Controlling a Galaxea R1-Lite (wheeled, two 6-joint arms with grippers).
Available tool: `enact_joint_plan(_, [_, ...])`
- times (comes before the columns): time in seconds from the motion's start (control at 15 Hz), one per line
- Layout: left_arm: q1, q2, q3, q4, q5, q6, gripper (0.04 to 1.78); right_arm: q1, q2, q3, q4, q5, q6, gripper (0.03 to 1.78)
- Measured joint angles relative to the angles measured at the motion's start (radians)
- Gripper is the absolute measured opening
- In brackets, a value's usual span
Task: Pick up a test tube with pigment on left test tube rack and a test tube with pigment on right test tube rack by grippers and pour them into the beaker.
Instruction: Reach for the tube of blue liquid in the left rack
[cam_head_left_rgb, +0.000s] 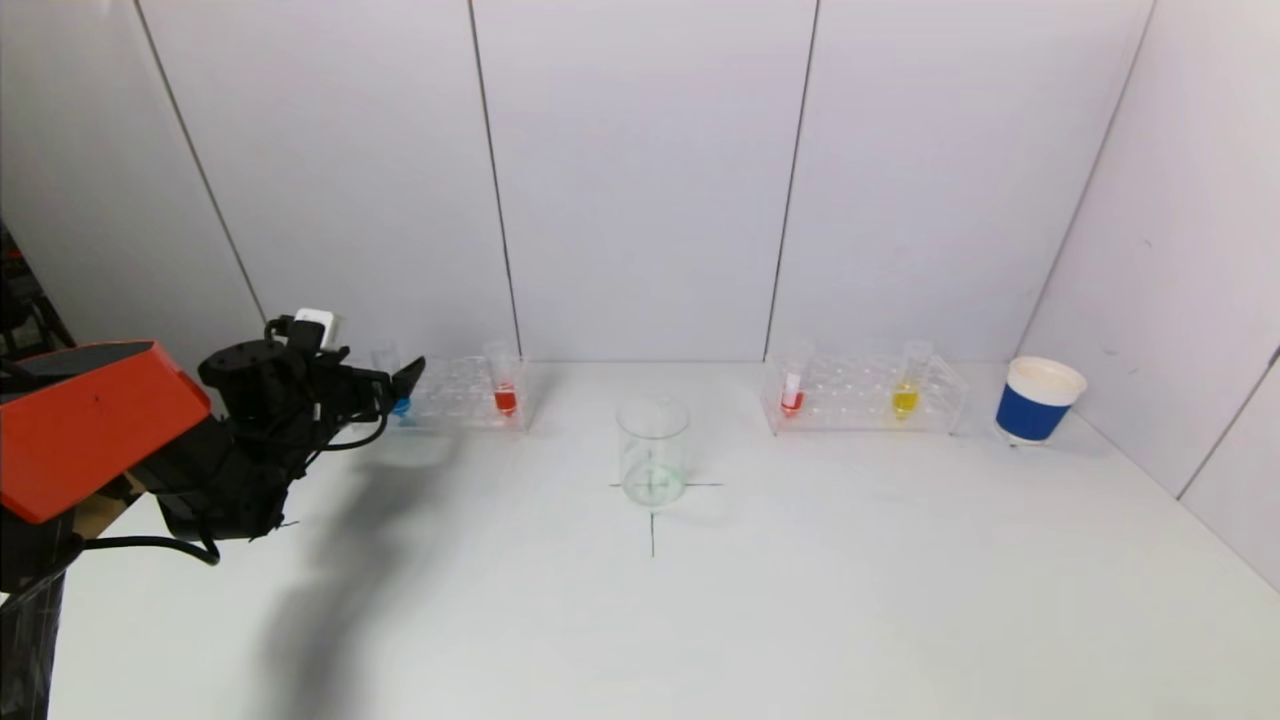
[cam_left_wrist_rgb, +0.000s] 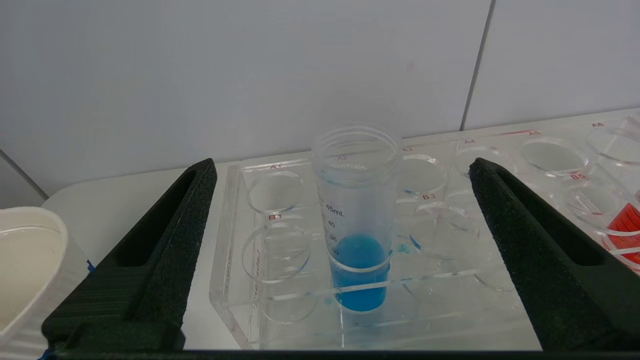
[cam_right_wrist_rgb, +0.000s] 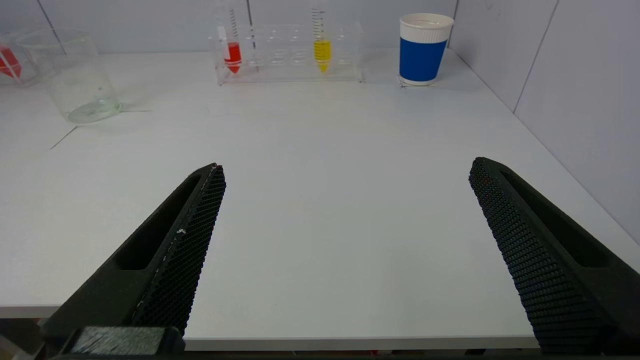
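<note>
Left wrist view: blue tube (cam_left_wrist_rgb: 357, 220) is seen upright in the left rack (cam_left_wrist_rgb: 250, 305), long axis vertical, open mouth up, blue liquid filling only the lower part. "45mL", "40" are readable on the tube; lower marks are too blurred. Rack wells are labelled A1–A6, B1, B3, B5 in red. Left gripper (cam_left_wrist_rgb: 345, 175) is spread wide, one finger on each side of the tube, not touching it; nothing is gripped. Red tube (cam_left_wrist_rgb: 625, 230) is cut off at the frame edge, white cup (cam_left_wrist_rgb: 25, 270) is partly cropped.

In the head view the blue tube (cam_head_left_rgb: 400, 400) is mostly hidden behind the left gripper (cam_head_left_rgb: 400, 385). Beaker (cam_head_left_rgb: 653, 452) is placed mid-table on a drawn cross, between the racks.

Right rack (cam_right_wrist_rgb: 287, 52) holds a red tube (cam_right_wrist_rgb: 232, 50) and a yellow tube (cam_right_wrist_rgb: 321, 47), both upright; a blue-banded cup (cam_right_wrist_rgb: 422, 50) stands beside it. Right gripper (cam_right_wrist_rgb: 345, 175) is held wide apart and empty at the near table edge, out of the head view.
</note>
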Motion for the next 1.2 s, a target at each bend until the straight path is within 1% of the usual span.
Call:
enact_joint_plan(0.93, [-0.006,0.009,-0.003,-0.001,0.0,0.002,1.76,0.0,0.0,0.0,0.0,0.0,0.0,1.77])
enact_joint_plan(1.07, [-0.007,0.009,-0.003,-0.001,0.0,0.003,1.71,0.0,0.0,0.0,0.0,0.0,0.0,1.77])
enact_joint_plan(1.2, [-0.006,0.009,-0.003,-0.001,0.0,0.002,1.55,0.0,0.0,0.0,0.0,0.0,0.0,1.77])
